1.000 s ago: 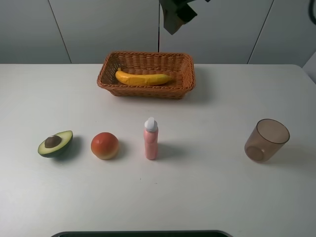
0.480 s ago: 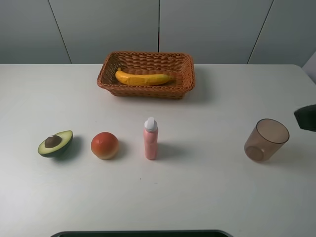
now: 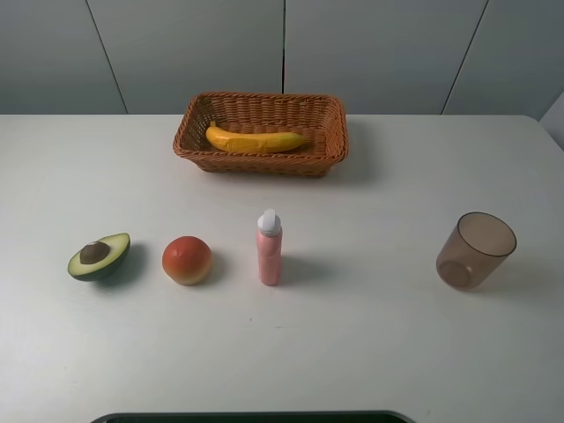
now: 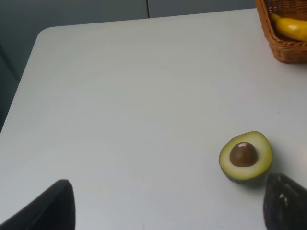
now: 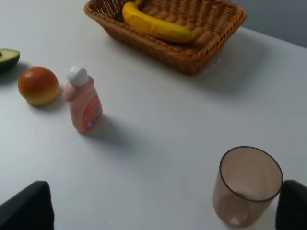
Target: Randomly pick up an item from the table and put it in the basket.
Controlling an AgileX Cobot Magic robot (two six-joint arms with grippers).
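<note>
The yellow banana [image 3: 256, 139] lies inside the brown wicker basket [image 3: 328, 148] at the back middle of the white table [image 3: 370, 352]. Both also show in the right wrist view, banana [image 5: 156, 26] in basket [image 5: 201, 57], and partly in the left wrist view, banana [image 4: 291, 26] and basket [image 4: 283, 50]. Neither arm shows in the exterior high view. My left gripper [image 4: 165, 211] is open and empty over the table's left part, near the avocado half. My right gripper [image 5: 158, 211] is open and empty, above the table near the cup.
An avocado half [image 3: 100, 256], a round red-orange fruit [image 3: 187, 260] and an upright pink bottle [image 3: 269, 248] stand in a row at the front. A translucent brown cup [image 3: 475, 250] stands at the right. A dark edge [image 3: 247, 417] runs along the table front.
The right arm moved from above the basket to the right edge, then out of the exterior high view. The banana and the other things have not moved.
</note>
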